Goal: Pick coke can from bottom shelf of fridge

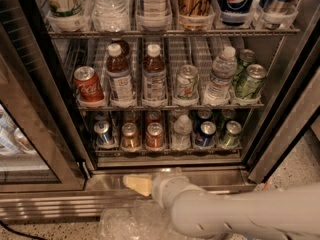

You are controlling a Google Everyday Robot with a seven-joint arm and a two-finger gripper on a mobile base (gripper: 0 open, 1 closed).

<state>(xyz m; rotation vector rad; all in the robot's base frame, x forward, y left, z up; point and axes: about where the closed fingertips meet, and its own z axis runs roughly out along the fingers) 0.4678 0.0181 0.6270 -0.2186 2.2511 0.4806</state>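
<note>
Your gripper [138,185] sits low in front of the fridge [210,178], by its shiny steel step and below the bottom shelf [170,150]. You cannot tell if the claw is open or closed. The coke can [154,135] stands on the bottom shelf, third from the left, between a brown can [131,136] and a water bottle [182,132]. The glass door [30,149] stands open on the right. The floor [307,169] is speckled, and crinkly clear plastic [125,223] lies on it by the arm.

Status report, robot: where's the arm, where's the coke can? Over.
End effector low at fridge sill, short of shelves. Coke can untouched on bottom shelf, third lane from left. Front rail lies between.
</note>
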